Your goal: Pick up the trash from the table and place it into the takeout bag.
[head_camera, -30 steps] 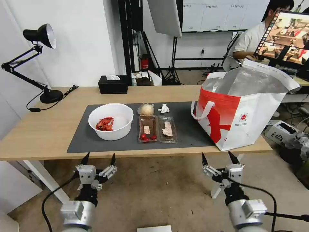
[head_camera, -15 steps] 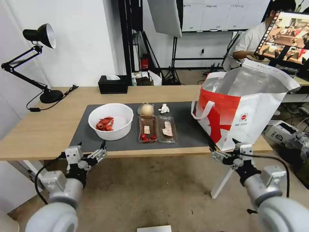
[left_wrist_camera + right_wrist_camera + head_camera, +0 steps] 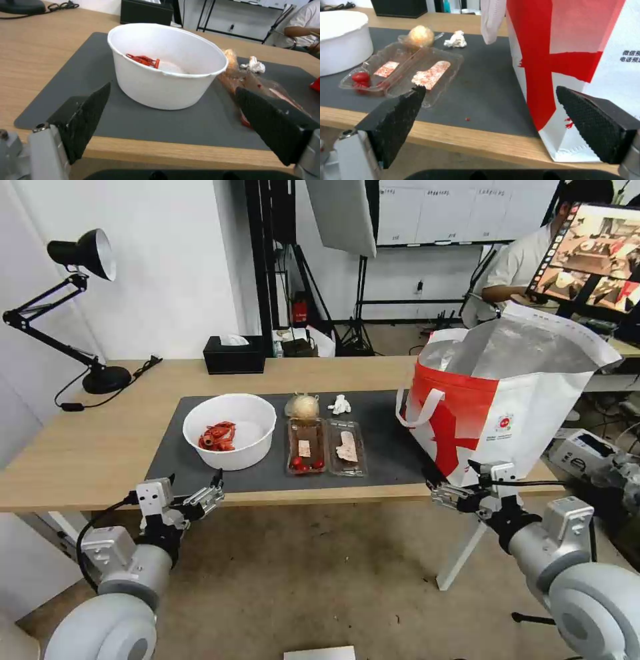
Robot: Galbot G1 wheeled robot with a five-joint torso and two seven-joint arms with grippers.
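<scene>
Head view | left gripper (image 3: 193,488) and right gripper (image 3: 460,481) at the table (image 3: 93,447) front edge, jaws spread wide, empty, poised to reach | bowl (image 3: 230,430), trays (image 3: 325,447) mid-mat, untouched | takeout bag (image 3: 507,407) open at right end to receive trash

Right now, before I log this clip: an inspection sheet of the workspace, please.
Surface: long light-wood desk with dark grey mat.
Job's things: white round bowl holding red scraps; two clear rectangular plastic trays side by side; beige wrapped ball; small white tissue lump; boxy white-and-red takeout bag upright, open.
Clutter: black tissue box; black desk lamp.
Grippers: left gripper and right gripper open, empty, at the desk's near edge.
Cables: lamp cord on desk.
Surroundings: light stands, seated person behind.
</scene>
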